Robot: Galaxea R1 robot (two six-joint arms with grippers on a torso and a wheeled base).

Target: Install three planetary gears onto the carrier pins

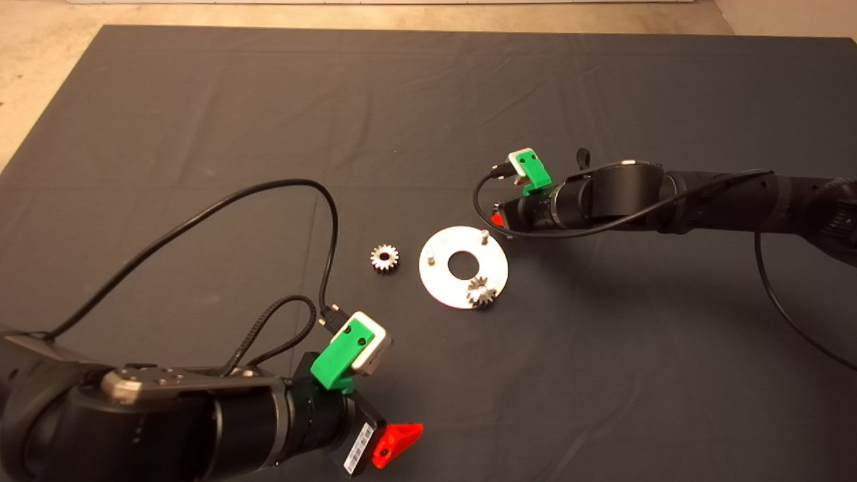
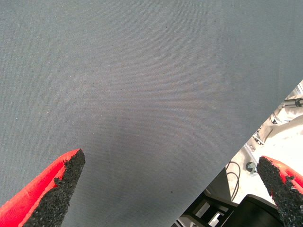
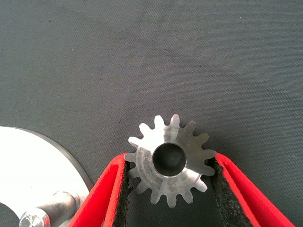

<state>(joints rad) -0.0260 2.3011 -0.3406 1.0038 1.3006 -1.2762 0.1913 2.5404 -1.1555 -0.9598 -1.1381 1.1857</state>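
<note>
Your right gripper point(image 3: 168, 189) is clamped on a gear point(image 3: 169, 160), its two black pads point(image 3: 124, 182) pressing the teeth on opposite sides, with the gear's face and dark bore turned toward the wrist camera. In the head view you see that gripper point(image 1: 499, 219) at the end of the right arm point(image 1: 669, 197), just beside the far right edge of the disc point(image 1: 442, 281), close to the far pin point(image 1: 483, 234); the gear it holds is hidden there. The right wrist view puts the rim of the disc point(image 3: 42, 151) and one pin point(image 3: 52, 208) just beside the held gear, with mat point(image 3: 165, 56) behind it.

On the disc you have one gear point(image 1: 481, 292) already sitting on the near right pin. The far pin and the left pin point(image 1: 431, 256) stand bare. The third gear point(image 1: 384, 258) lies flat on the mat point(image 1: 268, 120), just left of the disc and apart from it.

Your left gripper point(image 1: 395, 442) sits at the lower left, well away from the disc, its fingers point(image 2: 52, 189) spread wide with nothing between them; its wrist view looks onto bare mat point(image 2: 142, 85) and the mat's edge
</note>
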